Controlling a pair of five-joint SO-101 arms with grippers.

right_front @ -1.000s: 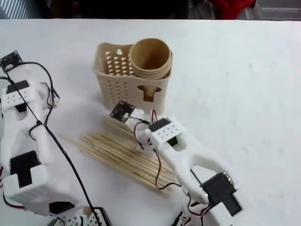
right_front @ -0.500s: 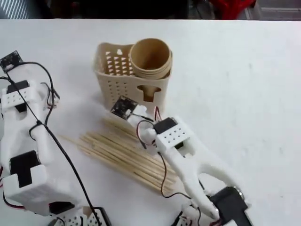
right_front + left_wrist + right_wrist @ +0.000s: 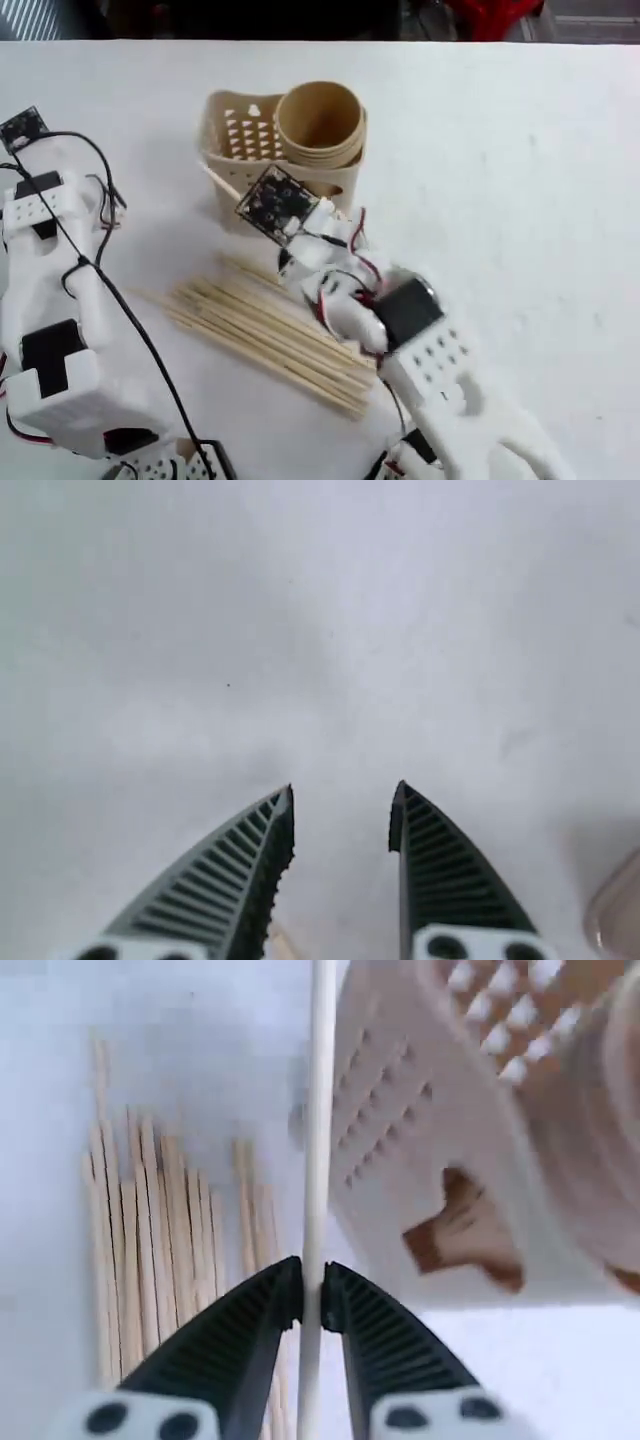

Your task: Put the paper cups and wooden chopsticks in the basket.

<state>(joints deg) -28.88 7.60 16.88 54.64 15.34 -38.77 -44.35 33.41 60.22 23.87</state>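
Note:
A beige perforated basket (image 3: 250, 170) stands at the table's middle with stacked brown paper cups (image 3: 320, 122) inside it. A pile of wooden chopsticks (image 3: 270, 330) lies on the table in front of the basket. My right gripper (image 3: 311, 1295) is shut on a single chopstick (image 3: 321, 1110), held above the pile beside the basket's front wall (image 3: 420, 1160). That chopstick's tip (image 3: 220, 182) sticks out against the basket front. My left gripper (image 3: 340, 810) is open over bare table, holding nothing.
The left arm (image 3: 45, 260) lies along the table's left edge with its cables. The right arm (image 3: 420, 350) stretches from the front edge over the pile's right end. Bare white table extends to the right of the basket.
The right arm has lifted and tilted back, raising one chopstick off the pile up to the basket's front. The left arm has kept still.

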